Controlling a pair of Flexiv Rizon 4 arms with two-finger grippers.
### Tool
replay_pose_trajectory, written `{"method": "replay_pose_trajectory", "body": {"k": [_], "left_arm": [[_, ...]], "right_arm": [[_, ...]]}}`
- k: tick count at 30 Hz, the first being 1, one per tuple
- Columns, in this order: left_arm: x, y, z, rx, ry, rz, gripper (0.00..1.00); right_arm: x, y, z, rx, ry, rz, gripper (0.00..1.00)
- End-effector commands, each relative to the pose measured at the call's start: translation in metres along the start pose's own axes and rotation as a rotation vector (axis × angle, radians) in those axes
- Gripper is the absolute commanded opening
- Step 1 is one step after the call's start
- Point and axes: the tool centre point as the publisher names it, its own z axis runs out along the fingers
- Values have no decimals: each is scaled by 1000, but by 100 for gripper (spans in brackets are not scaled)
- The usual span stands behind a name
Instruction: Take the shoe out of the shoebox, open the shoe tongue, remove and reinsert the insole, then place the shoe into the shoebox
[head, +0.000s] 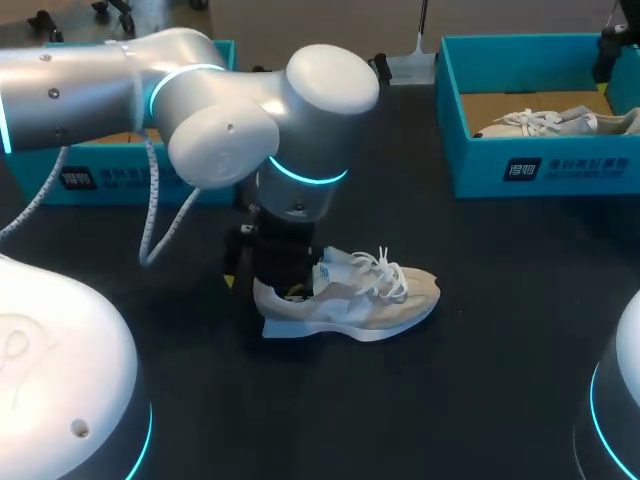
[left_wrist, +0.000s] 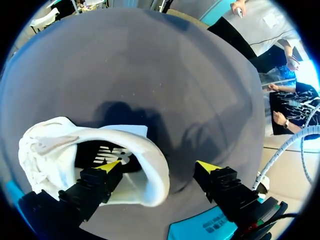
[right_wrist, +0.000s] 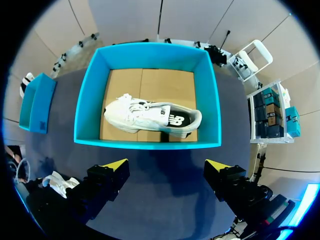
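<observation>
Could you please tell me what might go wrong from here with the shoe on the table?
The left hand is open and straddles the heel collar of the shoe, one finger inside. Closing on that soft rim alone could let the shoe tip or slip. The loose laces might snag. The shoebox ahead of the right hand already holds another shoe.

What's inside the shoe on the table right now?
Inside the shoe, at the heel opening: a dark insole with white print and one finger of the open left gripper. The toe end is hidden under the shoe's upper.
</observation>
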Motion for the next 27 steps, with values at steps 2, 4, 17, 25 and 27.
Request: {"method": "replay_pose_trajectory", "body": {"k": [2,4,17,25,27], "left_arm": [[17,-4,-17,-7,-53,-19,100],[19,-4,-24,3,-91,-37,100],[33,-2,-64,27,-231,-157,100],[50,-3,-82,34,-319,-262,100],[56,-6,-85,40,-347,-293,100]], "right_arm": [[0,0,0,0,-1,0,100],[0,0,0,0,-1,0,100],[0,0,0,0,-1,0,100],[0,0,0,0,-1,0,100],[0,0,0,0,-1,0,100]]}}
